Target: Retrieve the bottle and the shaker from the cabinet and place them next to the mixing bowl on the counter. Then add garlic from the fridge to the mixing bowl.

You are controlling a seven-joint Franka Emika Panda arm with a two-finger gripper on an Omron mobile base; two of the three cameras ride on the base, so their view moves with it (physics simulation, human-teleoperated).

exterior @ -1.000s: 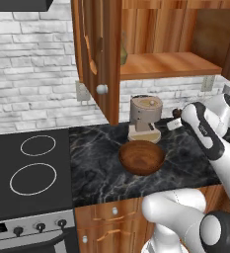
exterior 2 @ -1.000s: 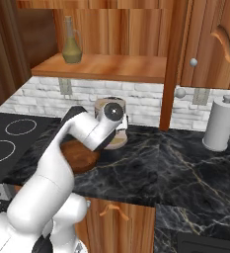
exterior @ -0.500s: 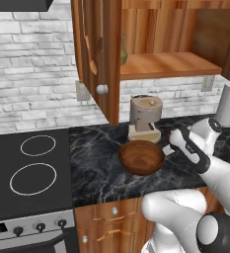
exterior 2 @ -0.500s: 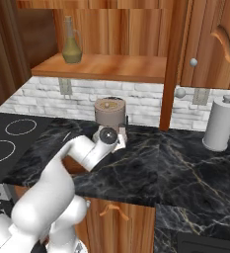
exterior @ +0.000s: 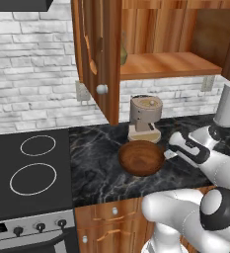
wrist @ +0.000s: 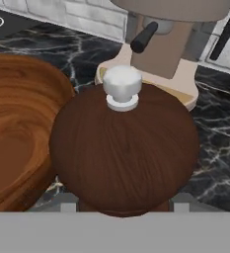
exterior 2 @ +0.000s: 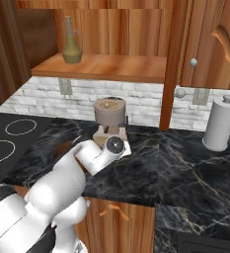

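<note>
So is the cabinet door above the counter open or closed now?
Open. The cabinet door stands swung out edge-on, and the shelf behind it shows, with the bottle standing on it.

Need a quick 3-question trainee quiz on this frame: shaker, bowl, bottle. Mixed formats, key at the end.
1. True or false: the gripper is shut on the shaker.
2. Multiple choice: where is the bottle?
A. In the mixing bowl
B. On the open cabinet's shelf
C. On the stove
3. Fill in: in the hand view, the thing right beside the shaker, on the side away from the coffee machine, is the ____.

Key
1. True: the shaker sits between the fingertips, close up to the hand camera.
2. B: it stands upright at one end of the shelf.
3. Mixing bowl, wooden, on the counter.
</note>
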